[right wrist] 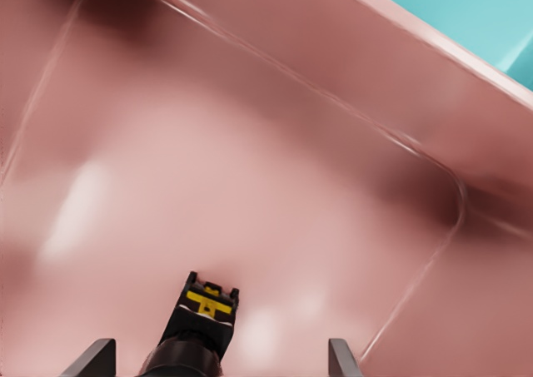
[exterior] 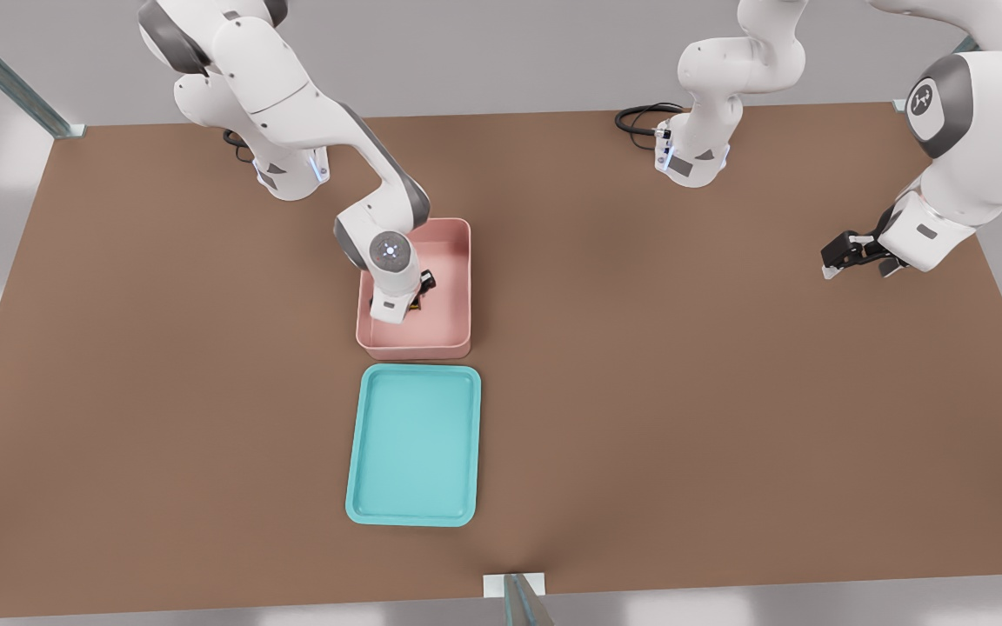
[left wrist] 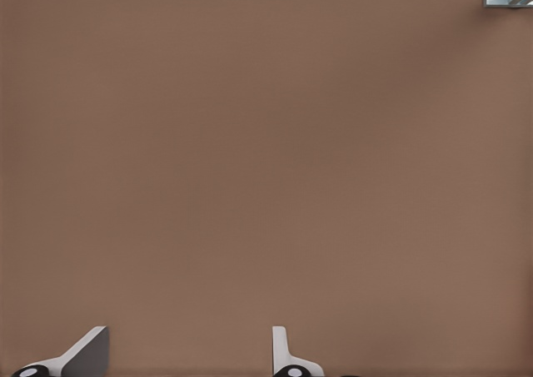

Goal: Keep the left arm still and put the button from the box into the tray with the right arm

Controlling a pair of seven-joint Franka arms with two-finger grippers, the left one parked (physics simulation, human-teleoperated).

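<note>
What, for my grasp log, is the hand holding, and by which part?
Nothing: the hand is open inside the box, fingers clear of the button.

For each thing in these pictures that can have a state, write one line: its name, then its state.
button: lying on the box floor, between the open fingers, not gripped.
box: upright on the table, holding the button.
tray: flat on the table, nothing in it.
gripper: open, lowered inside the box.
</note>
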